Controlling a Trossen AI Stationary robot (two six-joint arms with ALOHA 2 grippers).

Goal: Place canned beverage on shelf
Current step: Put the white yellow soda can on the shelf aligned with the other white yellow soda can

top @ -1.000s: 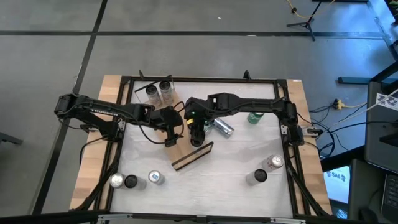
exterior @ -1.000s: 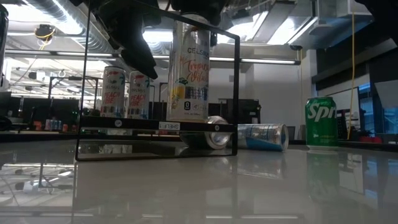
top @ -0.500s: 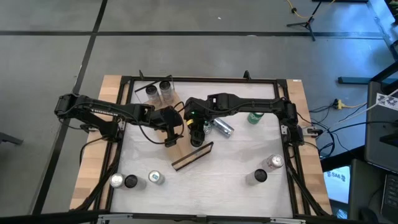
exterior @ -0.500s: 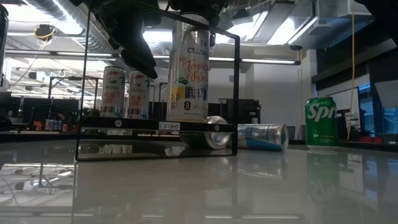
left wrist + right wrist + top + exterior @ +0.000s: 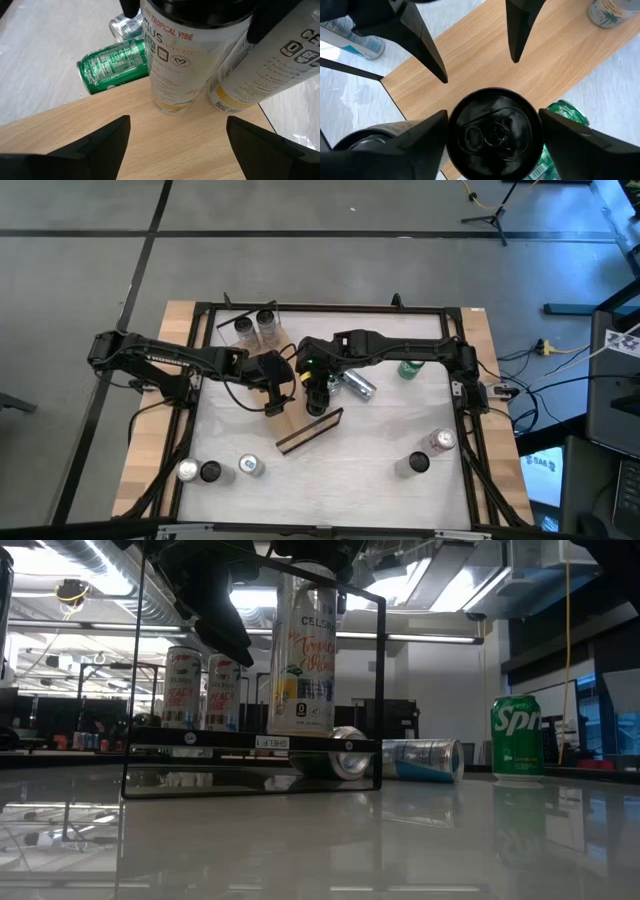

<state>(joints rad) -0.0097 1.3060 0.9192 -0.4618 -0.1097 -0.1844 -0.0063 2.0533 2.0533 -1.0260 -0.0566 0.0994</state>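
cans crowd the middle of the bench (image 5: 380, 440), where both arms meet over the shelf (image 5: 305, 430). right tool (image 5: 492, 135) sits over a tall can (image 5: 304, 650) that stands upright on the shelf board; its fingers (image 5: 420, 145) flank the black lid on both sides, but i cannot tell if they press it or stand just clear. left tool (image 5: 175, 135) hangs with fingers apart just beside that can, holding nothing. in the high view the arms hide the can. a second tall can (image 5: 265, 65) leans in, its top cut off. a green can (image 5: 112, 65) lies on its side just past the board's edge, half hidden behind the shelf frame in the low view.
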